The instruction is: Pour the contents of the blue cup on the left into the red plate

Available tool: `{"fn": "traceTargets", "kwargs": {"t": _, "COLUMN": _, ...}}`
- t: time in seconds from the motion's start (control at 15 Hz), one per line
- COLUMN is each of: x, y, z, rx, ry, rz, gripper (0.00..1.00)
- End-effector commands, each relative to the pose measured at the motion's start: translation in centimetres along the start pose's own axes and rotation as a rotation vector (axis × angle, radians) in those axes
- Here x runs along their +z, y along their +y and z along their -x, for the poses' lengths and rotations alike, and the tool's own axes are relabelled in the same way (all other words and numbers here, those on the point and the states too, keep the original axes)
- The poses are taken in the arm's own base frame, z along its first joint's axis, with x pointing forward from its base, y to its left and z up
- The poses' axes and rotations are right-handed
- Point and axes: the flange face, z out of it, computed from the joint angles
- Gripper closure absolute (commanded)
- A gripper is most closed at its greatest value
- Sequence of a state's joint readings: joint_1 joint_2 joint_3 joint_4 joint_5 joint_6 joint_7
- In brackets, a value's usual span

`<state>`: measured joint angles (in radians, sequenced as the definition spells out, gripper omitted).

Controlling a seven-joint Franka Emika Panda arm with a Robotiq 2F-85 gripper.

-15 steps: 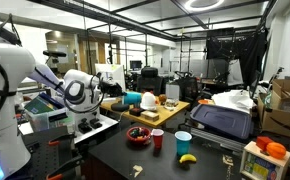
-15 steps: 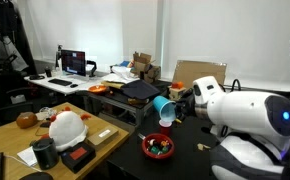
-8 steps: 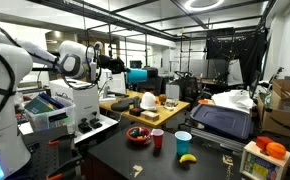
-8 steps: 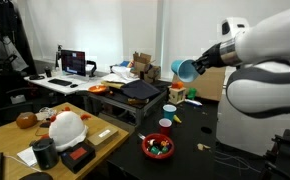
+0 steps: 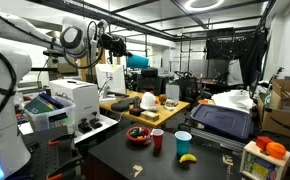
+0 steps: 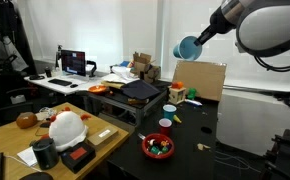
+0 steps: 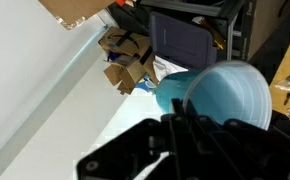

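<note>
Teal-blue plastic tumbler (image 6: pixel 188 47) is clamped tight in my gripper (image 6: pixel 199 40), tipped roughly sideways, high in the air. The small round dark-red dish (image 6: pixel 157 146) sits on the black table (image 6: pixel 185 160), well below and off to one side, so I'd descend first.

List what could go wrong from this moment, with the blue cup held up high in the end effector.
1. The end effector holds the blue cup high above the black table, tipped on its side; anything left inside could spill wide of the red plate.
2. If the grip slips, the cup may fall far and bounce off the table.
3. Coming down, it could knock the red cup or light blue cup near the plate.
</note>
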<state>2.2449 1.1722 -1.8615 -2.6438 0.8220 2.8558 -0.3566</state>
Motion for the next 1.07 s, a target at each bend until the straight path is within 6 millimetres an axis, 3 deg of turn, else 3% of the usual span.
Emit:
{"fn": "traceTargets", "kwargs": {"t": 0.0, "x": 0.3, "y": -1.5, "z": -3.8, "rx": 0.078, "ry": -0.045, "rz": -0.121, "gripper": 0.99}}
{"fn": "traceTargets", "kwargs": {"t": 0.2, "x": 0.8, "y": -2.6, "z": -5.9, "rx": 0.133, "ry": -0.079, "rz": -0.181, "gripper": 0.99}}
{"fn": "traceTargets", "kwargs": {"t": 0.4, "x": 1.4, "y": -2.2, "z": -7.6, "rx": 0.194, "ry": -0.113, "rz": -0.222, "gripper": 0.99}}
{"fn": "traceTargets", "kwargs": {"t": 0.67, "x": 3.4, "y": 0.5, "z": -8.8, "rx": 0.279, "ry": -0.163, "rz": -0.26, "gripper": 0.99}}
{"fn": "traceTargets", "kwargs": {"t": 1.0, "x": 7.2, "y": 3.5, "z": -8.4, "rx": 0.367, "ry": -0.229, "rz": -0.308, "gripper": 0.99}}
